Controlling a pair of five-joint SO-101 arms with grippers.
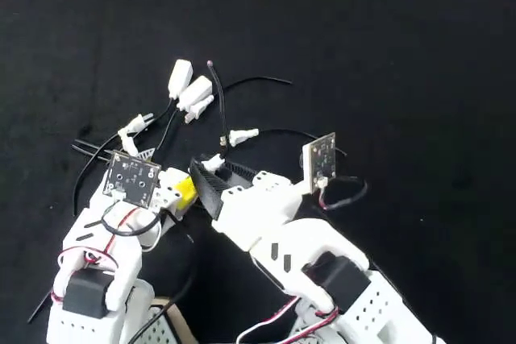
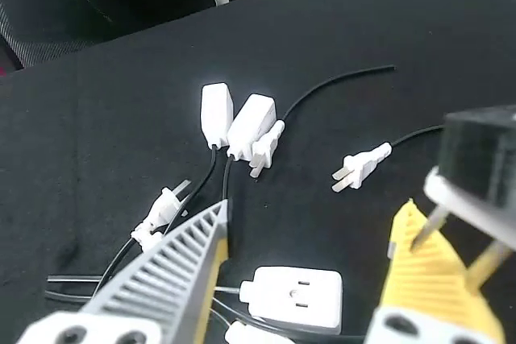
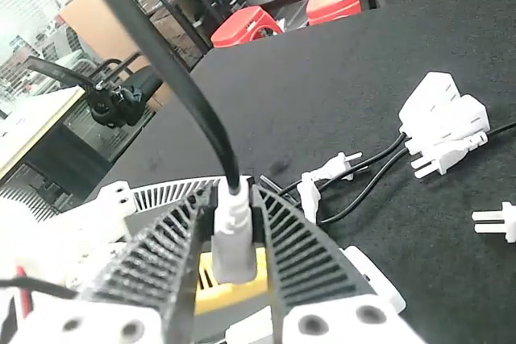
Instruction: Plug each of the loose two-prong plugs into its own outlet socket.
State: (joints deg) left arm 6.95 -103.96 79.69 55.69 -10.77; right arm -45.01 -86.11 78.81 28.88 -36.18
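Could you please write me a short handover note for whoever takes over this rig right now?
Left gripper: open, over the near socket.
Right gripper: shut on the held plug, close beside the left gripper.
Far sockets lie side by side farther out. The side plug lies against one, prongs bare.
Two loose plugs lie apart on the table.
Done: no plug seated.
Left: all four plugs.

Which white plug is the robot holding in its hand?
The plug pinched in the right hand, its black cord rising upward. The other plugs lie on the table.
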